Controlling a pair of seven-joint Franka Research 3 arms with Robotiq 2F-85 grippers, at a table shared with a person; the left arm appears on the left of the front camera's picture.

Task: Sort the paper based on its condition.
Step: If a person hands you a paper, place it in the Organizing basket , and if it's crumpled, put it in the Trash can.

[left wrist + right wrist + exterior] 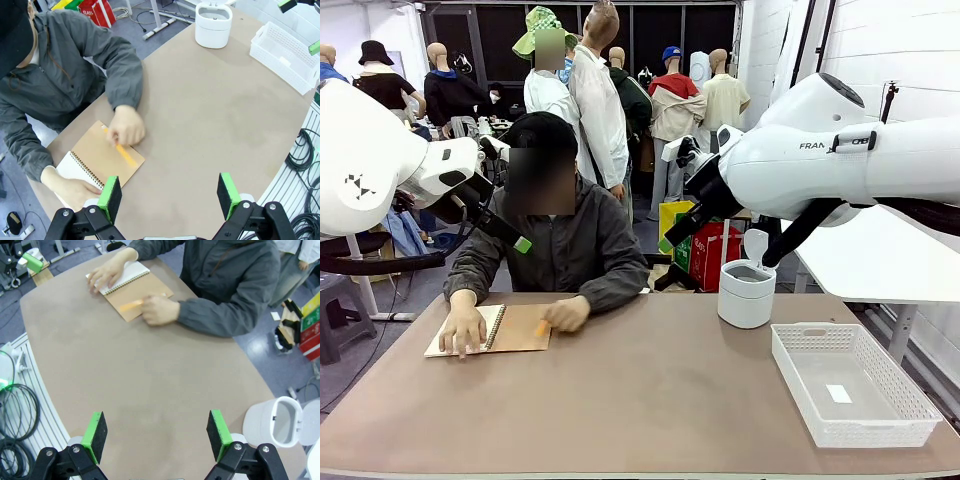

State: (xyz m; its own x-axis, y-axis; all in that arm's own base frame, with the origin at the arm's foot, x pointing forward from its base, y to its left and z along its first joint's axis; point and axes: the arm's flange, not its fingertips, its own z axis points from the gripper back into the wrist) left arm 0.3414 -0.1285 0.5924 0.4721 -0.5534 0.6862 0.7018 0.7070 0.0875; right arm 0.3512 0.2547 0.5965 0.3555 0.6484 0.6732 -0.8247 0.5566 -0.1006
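The paper, as loose sheets, is out of view. A person at the far side holds a spiral notebook (490,330) open on the table. One hand (463,328) presses its white page (70,167). The other hand (127,127) holds a thin orange object over the folded-back brown cover (132,297). My left gripper (169,195) hangs open and empty above the table, near the notebook's corner. My right gripper (157,432) is also open and empty, high over the bare middle of the table.
A round white bin (746,292) with its lid up stands at the far right. A white plastic basket (910,415) sits near the front right, with a tiny white slip (838,393) in it. Cables (15,405) lie beyond the table edge.
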